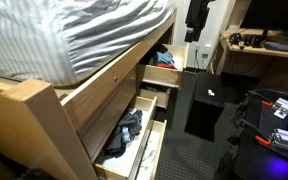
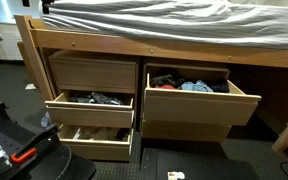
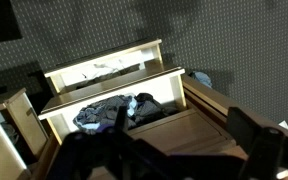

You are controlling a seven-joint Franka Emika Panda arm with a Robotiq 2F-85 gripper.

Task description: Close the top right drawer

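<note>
Pincer [image 3: 169,150] at btm of wrist view: dim, fingers apart, released, nothing in it.
In an exterior view, top right drawer [image 1: 164,74] stands open, upper centre, clothes [image 1: 162,57] inside. In an exterior view, top right drawer [image 2: 189,105] open centre-right, blue + dark clothes showing.

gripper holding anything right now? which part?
Nothing, it seems: in the wrist view the gripper shows dark fingers standing apart, with nothing between them. The top right drawer is open.

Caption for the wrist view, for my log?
Looking down on open wooden drawers holding clothes; the top right drawer not yet shut, hand dark in foreground.
</note>
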